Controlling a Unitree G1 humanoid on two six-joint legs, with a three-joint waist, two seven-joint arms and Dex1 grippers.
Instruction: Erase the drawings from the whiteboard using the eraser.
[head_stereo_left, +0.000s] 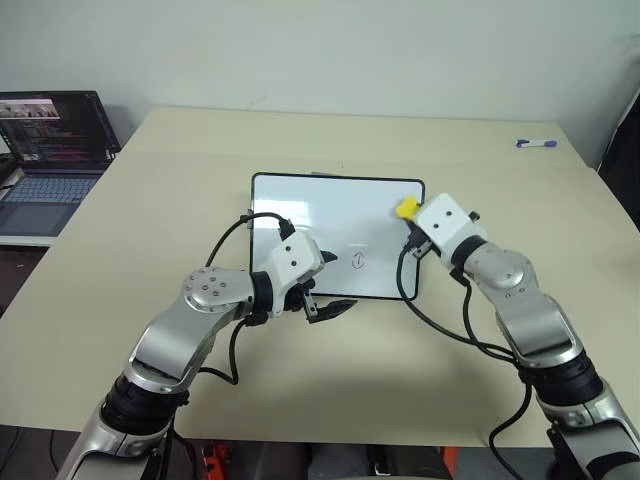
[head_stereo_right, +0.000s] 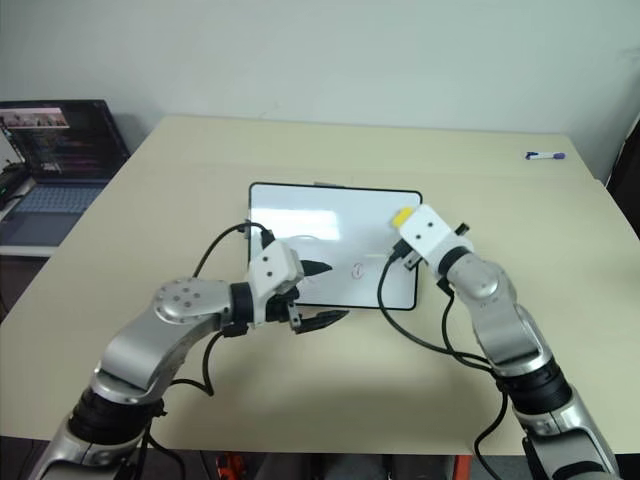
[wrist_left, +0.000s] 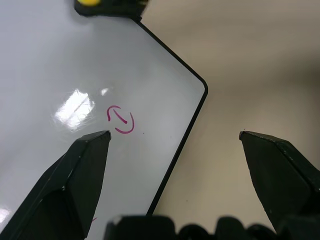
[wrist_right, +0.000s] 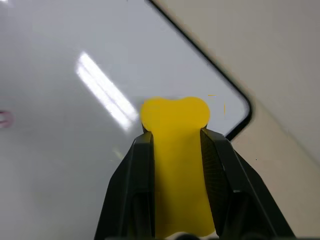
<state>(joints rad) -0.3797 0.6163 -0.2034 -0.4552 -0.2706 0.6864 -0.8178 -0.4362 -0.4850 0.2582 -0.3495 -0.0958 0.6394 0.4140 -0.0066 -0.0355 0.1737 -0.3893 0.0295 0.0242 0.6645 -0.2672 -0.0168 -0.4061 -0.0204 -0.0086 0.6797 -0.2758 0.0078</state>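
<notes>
The eraser (wrist_right: 176, 165), a light yellow block, sits pinched across its narrow sides in the right gripper (head_stereo_left: 412, 222) jaws, poised over the whiteboard (head_stereo_left: 300, 215) at its two o'clock corner. One circled red drawing (wrist_left: 120, 119) remains near the board's five o'clock edge. The left gripper (head_stereo_left: 322, 285) hovers there, jaws spread and empty. The eraser looks stiff enough to press flat; the glossy board may slide on the worktop (head_stereo_left: 200, 150).

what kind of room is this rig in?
Likely an office or lab: a plain beige table against a bare wall, an open laptop at its side, a marker pen and small whiteboard.
</notes>
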